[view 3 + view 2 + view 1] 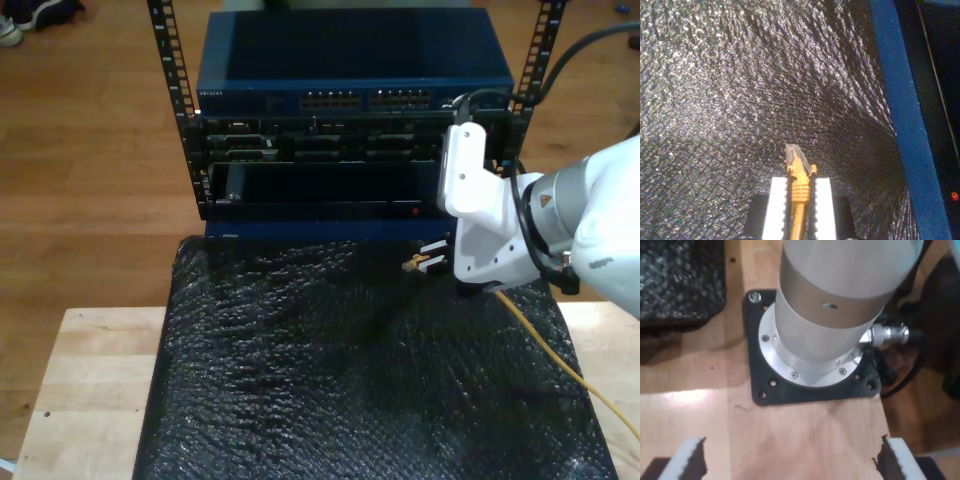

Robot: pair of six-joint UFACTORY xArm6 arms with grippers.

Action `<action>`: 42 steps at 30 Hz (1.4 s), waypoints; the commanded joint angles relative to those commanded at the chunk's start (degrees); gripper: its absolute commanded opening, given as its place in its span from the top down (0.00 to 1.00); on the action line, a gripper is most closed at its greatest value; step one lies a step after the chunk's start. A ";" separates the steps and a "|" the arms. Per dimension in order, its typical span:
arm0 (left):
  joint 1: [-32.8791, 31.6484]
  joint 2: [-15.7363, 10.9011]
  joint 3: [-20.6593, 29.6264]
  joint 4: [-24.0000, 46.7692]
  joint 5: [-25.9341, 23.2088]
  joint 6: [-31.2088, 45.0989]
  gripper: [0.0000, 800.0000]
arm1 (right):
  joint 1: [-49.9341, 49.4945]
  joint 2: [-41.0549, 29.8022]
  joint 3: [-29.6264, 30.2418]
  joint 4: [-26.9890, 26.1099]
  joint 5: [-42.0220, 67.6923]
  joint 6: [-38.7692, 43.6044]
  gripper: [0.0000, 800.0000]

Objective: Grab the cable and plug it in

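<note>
Yellow-orange cable [799, 192] is clamped between the white fingers [777, 207] of my second hand [800, 200], its ribbed boot sitting in the grip and the small plug [795, 155] sticking out past the fingertips. Plug looks greyish-clear in the second wrist view; detail of its clip too blurred to tell. It hangs above a black crinkly sheet [730, 100], not touching it as far as I can see.

Exterior view: same hand [432, 260] held over the far part of the black sheet [330, 380], toward that view's right, plug tip [408, 266] pointing to that view's left. Cable [560, 360] trails from behind the hand, running down across the sheet toward the exterior view's lower right edge. White arm [590, 220] with black hoses enters from the exterior view's right.

Beyond the sheet, a black rack [180, 110] holding blue network gear [350, 60]; a row of ports [365, 99] shows along its front face. A small red light [416, 211] glows lower on the rack. A blue edge [905, 125] of this gear runs beside the sheet in the second wrist view.

Sheet lies on a pale wood counter [90, 370].

My first hand [790, 460]: fingers well apart, nothing between them, facing a silver arm base [815, 320] bolted on a black plate [810, 390] on the counter.
</note>
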 joint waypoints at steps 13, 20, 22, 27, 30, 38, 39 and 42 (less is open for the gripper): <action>5.89 -2.11 8.00 1.05 -10.46 3.08 0.00 | 0.09 -0.26 0.70 0.00 0.09 0.00 1.00; 6.42 -4.40 11.25 1.32 -13.45 5.10 0.00 | 0.18 -0.09 0.62 0.09 0.00 0.00 1.00; 6.42 -4.84 13.45 1.41 -13.80 5.80 0.00 | 0.18 0.00 0.62 0.09 0.00 0.00 1.00; 6.51 -5.36 15.21 1.67 -18.81 6.59 0.00 | 0.18 0.00 0.70 0.00 0.00 0.00 1.00; 7.47 -6.24 16.88 1.67 -20.04 8.26 0.00 | 0.09 0.00 0.70 0.00 0.00 -0.09 1.00; 7.91 -6.24 22.42 1.67 -29.63 9.05 0.00 | 0.26 0.00 1.14 0.00 0.00 -0.09 1.00; 7.91 -6.24 23.21 1.67 -30.77 8.97 0.00 | 0.26 0.09 1.14 0.09 0.00 -0.09 1.00; 7.91 -6.15 24.62 1.76 -33.93 9.32 0.00 | 0.26 0.09 1.05 0.09 -0.09 -0.09 1.00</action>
